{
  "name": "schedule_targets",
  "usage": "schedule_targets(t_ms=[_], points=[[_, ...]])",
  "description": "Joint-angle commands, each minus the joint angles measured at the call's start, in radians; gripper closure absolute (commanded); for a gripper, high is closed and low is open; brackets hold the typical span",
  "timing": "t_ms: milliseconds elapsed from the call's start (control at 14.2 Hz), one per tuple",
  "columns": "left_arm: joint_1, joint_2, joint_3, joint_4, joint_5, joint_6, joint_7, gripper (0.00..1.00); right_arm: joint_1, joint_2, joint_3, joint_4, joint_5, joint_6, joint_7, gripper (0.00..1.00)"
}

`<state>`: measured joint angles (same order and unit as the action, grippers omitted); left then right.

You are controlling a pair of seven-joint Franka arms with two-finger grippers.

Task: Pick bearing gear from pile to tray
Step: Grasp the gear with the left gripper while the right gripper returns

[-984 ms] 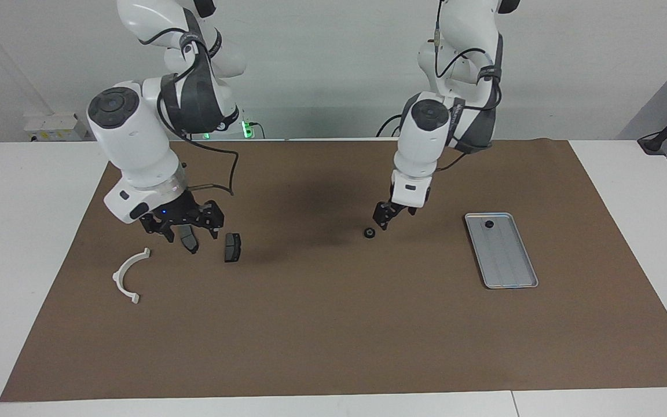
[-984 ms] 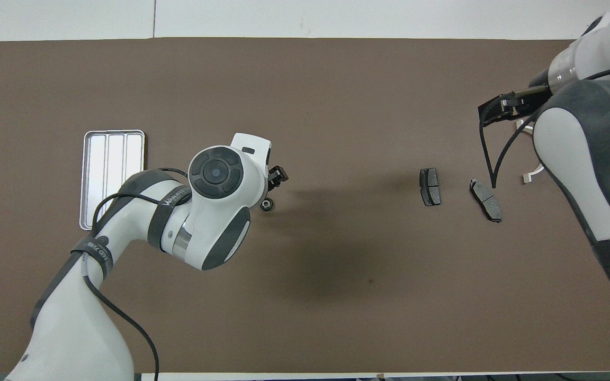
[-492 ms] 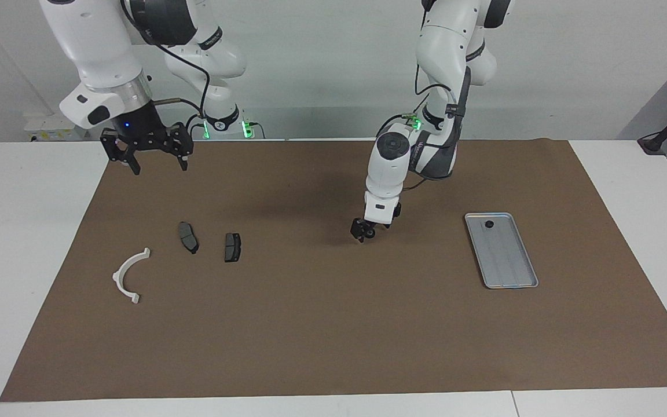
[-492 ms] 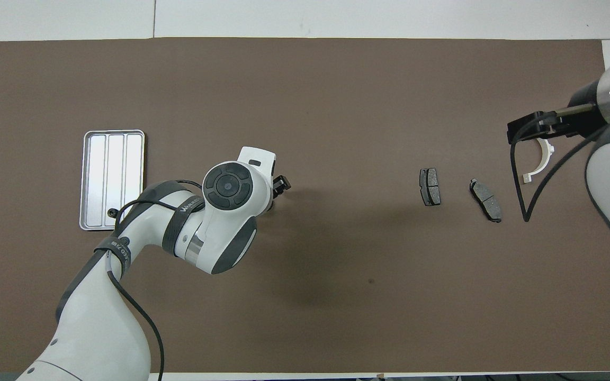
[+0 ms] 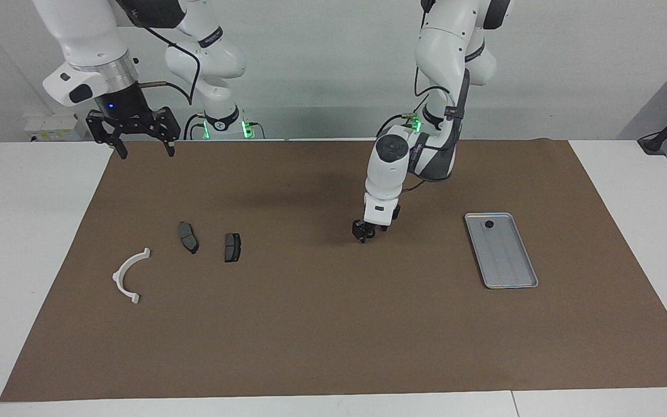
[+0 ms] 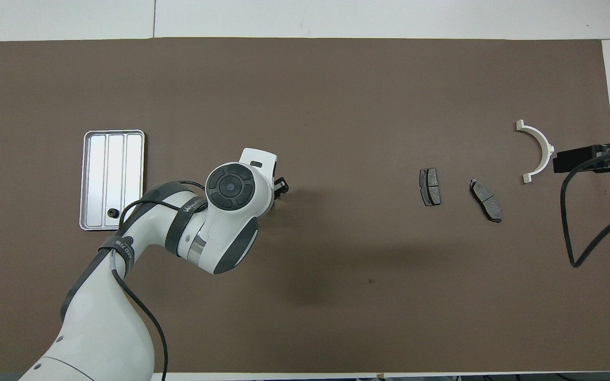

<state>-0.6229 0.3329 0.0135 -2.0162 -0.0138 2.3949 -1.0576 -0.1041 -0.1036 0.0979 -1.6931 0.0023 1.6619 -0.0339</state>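
Note:
My left gripper (image 5: 362, 231) is down at the brown mat, at the spot where the small black bearing gear lay; the gear does not show apart from it. In the overhead view the left arm covers that spot, with only the gripper's tip (image 6: 280, 187) showing. The silver tray (image 5: 504, 255) lies toward the left arm's end and holds one small black gear (image 5: 488, 224) at its end nearer the robots; the tray (image 6: 114, 164) and gear (image 6: 112, 212) also show from above. My right gripper (image 5: 144, 152) is open, empty and raised high toward the right arm's end of the mat.
The pile lies toward the right arm's end: a white half-ring bracket (image 5: 116, 277) (image 6: 546, 145) and two dark brake pads (image 5: 187, 237) (image 5: 232, 247), seen from above too (image 6: 485, 199) (image 6: 430, 186). The brown mat (image 5: 333, 324) covers the white table.
The right arm rose higher and drew back toward the robots. The left gripper shifted over the loose gear and came down onto it.

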Motion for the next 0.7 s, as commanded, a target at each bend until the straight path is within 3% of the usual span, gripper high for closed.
schedule_targets(t_ms=[0,211,351,492,632], points=[[-0.018,0.003,0.016,-0.002,0.000,0.010,-0.015,0.58,-0.008,0.019,0.013,0.009,0.019,0.009,0.011,0.00],[-0.018,0.003,0.016,0.025,0.008,-0.046,-0.015,0.93,-0.006,0.021,0.013,0.010,0.019,0.013,0.009,0.00],[-0.002,-0.011,0.022,0.079,0.011,-0.126,-0.004,0.95,-0.006,0.019,0.013,0.010,0.019,0.006,0.014,0.00],[0.070,-0.127,0.029,0.071,0.011,-0.230,0.071,0.94,-0.005,0.019,0.008,0.009,0.019,0.004,0.014,0.00],[0.179,-0.187,0.028,0.067,0.011,-0.348,0.270,0.94,0.009,0.019,0.003,0.009,0.016,0.006,0.014,0.00]])
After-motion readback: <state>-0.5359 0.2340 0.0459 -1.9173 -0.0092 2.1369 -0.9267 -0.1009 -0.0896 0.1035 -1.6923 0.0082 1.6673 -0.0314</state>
